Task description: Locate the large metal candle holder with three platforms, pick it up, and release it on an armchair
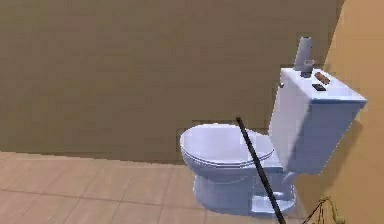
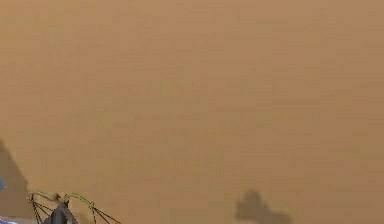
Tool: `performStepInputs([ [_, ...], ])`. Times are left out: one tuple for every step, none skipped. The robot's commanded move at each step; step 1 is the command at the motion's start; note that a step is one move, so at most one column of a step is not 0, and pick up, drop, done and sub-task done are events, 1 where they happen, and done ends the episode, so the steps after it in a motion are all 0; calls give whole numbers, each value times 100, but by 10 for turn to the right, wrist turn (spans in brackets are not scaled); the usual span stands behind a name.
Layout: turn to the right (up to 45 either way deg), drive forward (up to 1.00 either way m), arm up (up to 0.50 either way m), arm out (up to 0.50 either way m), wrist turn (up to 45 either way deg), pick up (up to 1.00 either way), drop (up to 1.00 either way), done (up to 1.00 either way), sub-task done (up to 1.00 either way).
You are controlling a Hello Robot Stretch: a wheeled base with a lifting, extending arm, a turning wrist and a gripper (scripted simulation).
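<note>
In the forward view, a pale blue-white toilet (image 1: 225,150) is standing on a tan tiled floor (image 1: 80,190), its lid down and its tank (image 1: 315,120) backing toward a tan wall (image 1: 365,50) at the right, while a darker brown wall (image 1: 120,70) is running behind it. A grey roll (image 1: 304,50) is standing upright on the tank's top, with a few small dark and brown bits (image 1: 321,80) lying just beside it. A thin black rod (image 1: 258,165) is slanting down across the toilet's front toward the bottom edge. In the bottom right corner, a wiry frame (image 1: 326,208) of thin olive-gold rods is poking up near the toilet's base; it is too slight here to tell whether it is the candle holder, and no platforms can be made out. In the arm side view, a plain tan wall (image 2: 200,90) is stretching across, and the same kind of wiry frame (image 2: 62,198) is arching in the bottom left corner, with a dark lump (image 2: 63,213) sitting among its rods. How the gripper's fingers are standing cannot be told.
</note>
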Motion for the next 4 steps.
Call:
performStepInputs([
  [-450,0,0,0,0,0,0,0,0],
  [-180,0,0,0,0,0,0,0,0],
  [0,100,0,0,0,0,0,0,0],
  [0,100,0,0,0,0,0,0,0],
])
